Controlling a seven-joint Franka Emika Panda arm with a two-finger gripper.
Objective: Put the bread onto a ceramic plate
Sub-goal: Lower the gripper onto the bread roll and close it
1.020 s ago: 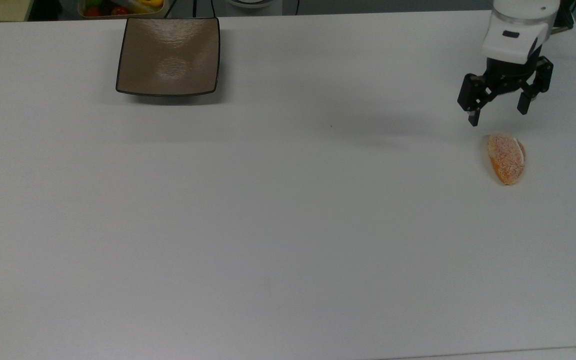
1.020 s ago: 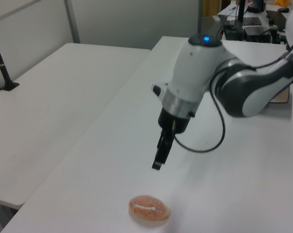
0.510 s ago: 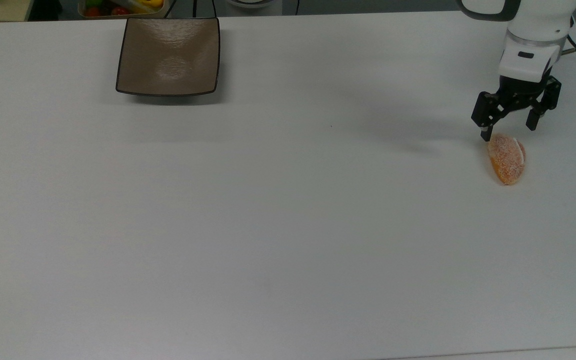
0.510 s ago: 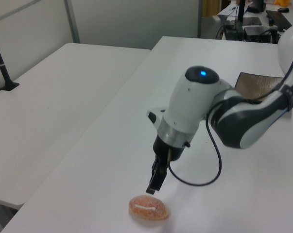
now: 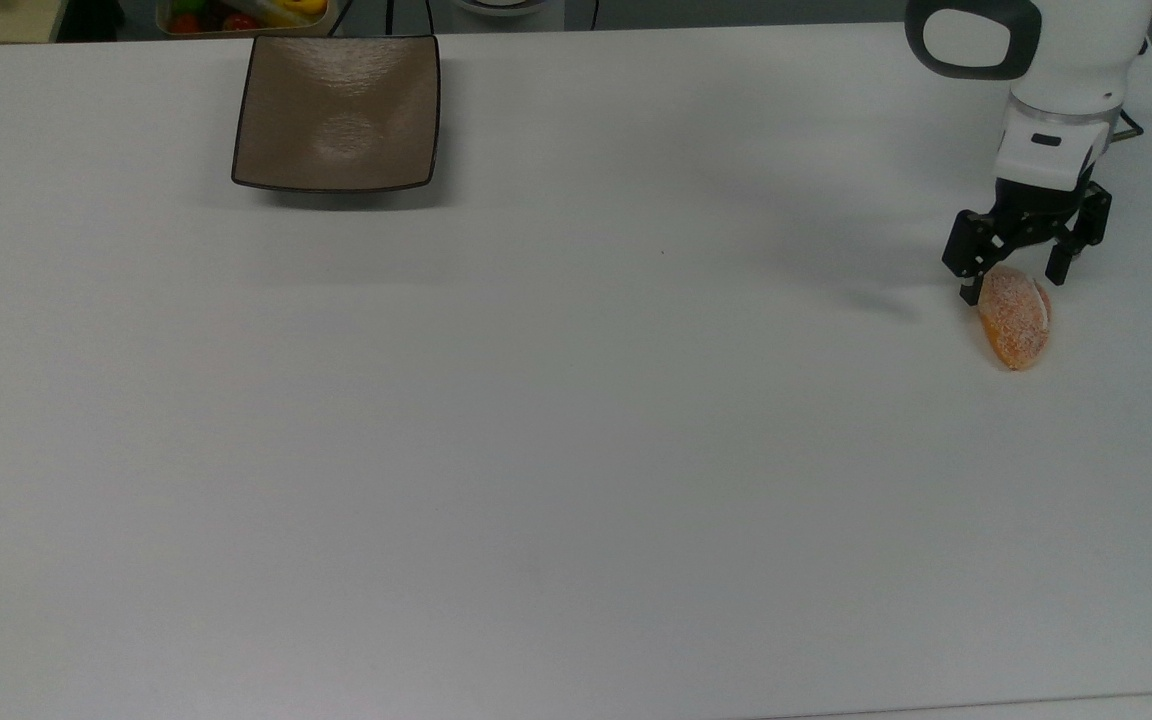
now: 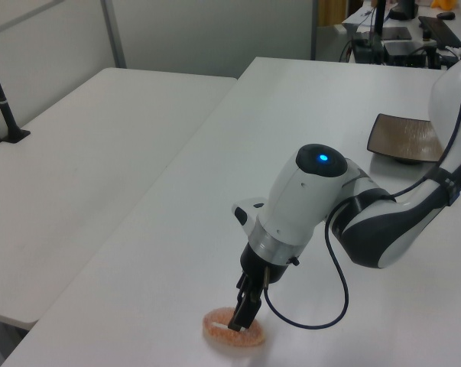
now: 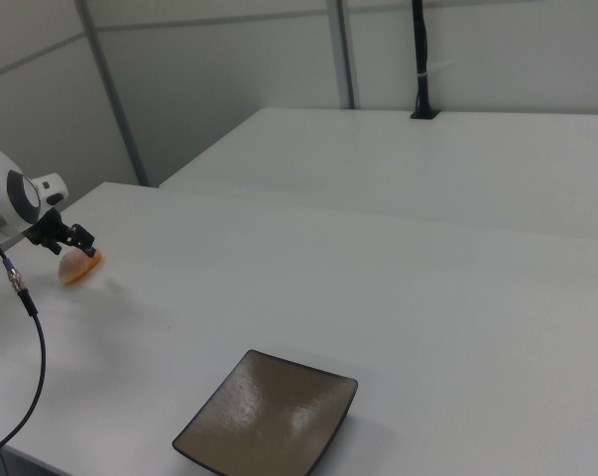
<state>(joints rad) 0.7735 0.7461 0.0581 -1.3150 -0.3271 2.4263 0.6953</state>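
The white table [image 5: 556, 420] spans the top view, bare across most of its surface. The white arm [image 6: 345, 206] reaches down to it at the top view's right edge, its upper links cut off by the frame there. The ceramic plate [image 5: 338, 112] sits flat near the table's far edge at the top view's upper left, well apart from the arm. Behind the plate a tray of colourful fruit [image 5: 241, 14] is mostly cut off by the top edge.

The gripper [image 5: 1018, 275] hangs point-down over the bread [image 5: 1015, 320], which lies on the table at the top view's right. Its jaws stand apart, one finger [image 5: 970, 268] on each side of the roll's far end, gripping nothing. Whether the pads touch the crust cannot be told. In the left view the fingers hide the middle of the bread [image 6: 232, 336]; in the right view the roll [image 7: 80, 265] is almost fully visible below the gripper [image 7: 68, 238].
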